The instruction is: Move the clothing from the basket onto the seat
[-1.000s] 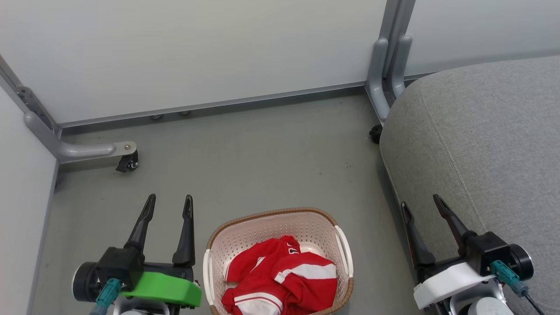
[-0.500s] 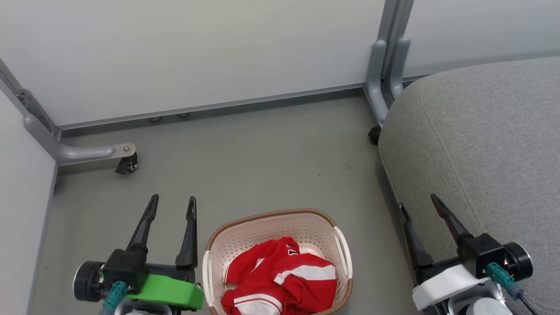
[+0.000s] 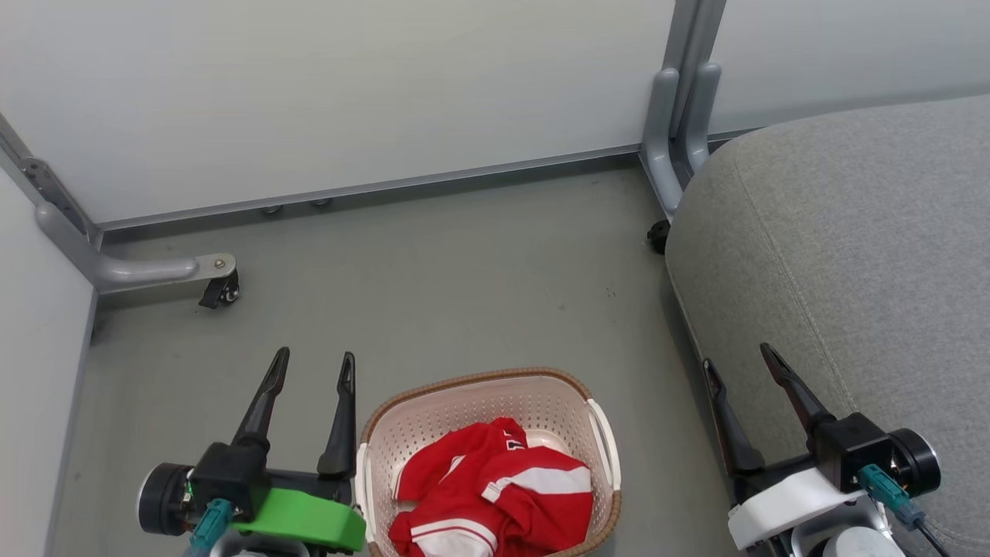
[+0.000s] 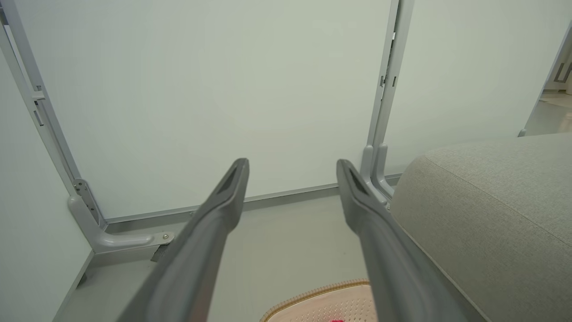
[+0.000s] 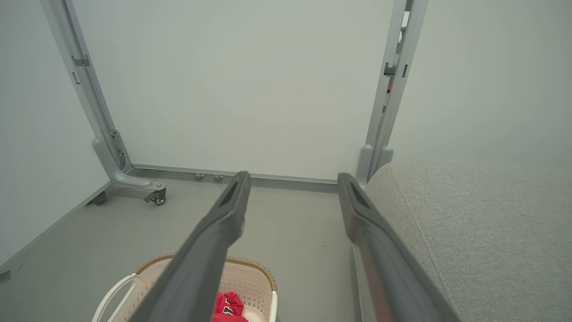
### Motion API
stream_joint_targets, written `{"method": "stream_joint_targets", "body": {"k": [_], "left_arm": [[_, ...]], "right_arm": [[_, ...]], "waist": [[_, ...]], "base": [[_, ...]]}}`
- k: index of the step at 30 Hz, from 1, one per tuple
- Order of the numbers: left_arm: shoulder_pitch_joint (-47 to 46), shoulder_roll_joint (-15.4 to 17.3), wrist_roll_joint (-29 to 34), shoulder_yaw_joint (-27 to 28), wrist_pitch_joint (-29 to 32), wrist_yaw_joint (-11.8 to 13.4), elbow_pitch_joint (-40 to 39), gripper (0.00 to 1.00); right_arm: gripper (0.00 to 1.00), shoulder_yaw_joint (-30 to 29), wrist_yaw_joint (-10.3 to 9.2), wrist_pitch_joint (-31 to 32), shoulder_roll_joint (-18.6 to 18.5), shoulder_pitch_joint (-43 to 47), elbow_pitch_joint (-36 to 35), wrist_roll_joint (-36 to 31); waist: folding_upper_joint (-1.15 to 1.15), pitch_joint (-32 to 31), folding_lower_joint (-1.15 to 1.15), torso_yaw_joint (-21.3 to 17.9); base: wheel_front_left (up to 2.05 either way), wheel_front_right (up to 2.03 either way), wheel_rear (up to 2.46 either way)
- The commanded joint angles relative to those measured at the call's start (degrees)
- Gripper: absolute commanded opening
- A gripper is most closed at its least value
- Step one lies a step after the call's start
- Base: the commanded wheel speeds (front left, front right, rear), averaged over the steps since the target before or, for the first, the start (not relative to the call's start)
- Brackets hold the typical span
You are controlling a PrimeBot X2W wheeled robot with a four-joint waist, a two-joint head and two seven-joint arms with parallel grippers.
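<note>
The cream basket with a brown rim stands on the floor at the bottom centre of the head view. Crumpled red clothing with white stripes lies inside it. My left gripper is open just left of the basket, its fingers apart and empty. My right gripper is open at the near edge of the light grey seat. The left wrist view shows the basket rim below my open left gripper. In the right wrist view the basket, a bit of clothing and the seat show around my right gripper.
White partition panels close off the back and left. A grey panel foot with a caster stands on the floor at the left, and a grey post rises beside the seat. Grey floor lies beyond the basket.
The whole head view has shifted slightly, so the camera moved. My left gripper has edged to the right, closer to the basket. The clothing lies as before.
</note>
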Motion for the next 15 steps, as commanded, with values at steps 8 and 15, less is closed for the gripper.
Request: {"method": "stream_joint_targets", "body": {"k": [8, 15], "left_arm": [[-0.97, 0.33, -0.84, -1.45, -0.19, -0.07, 0.78, 1.00], [-6.14, 0.32, -0.74, -4.68, -0.12, -0.33, 2.33, 1.00]], "right_arm": [[1.00, -0.38, -0.02, -0.29, -0.30, -0.85, -0.48, -0.01], [1.00, -1.60, -0.02, -0.28, -0.29, -4.87, -2.07, 0.13]], "waist": [[0.43, 2.42, 0.00, -0.72], [0.43, 11.60, 0.00, -0.51]], "base": [[0.00, 0.00, 0.00], [0.00, 0.00, 0.00]]}}
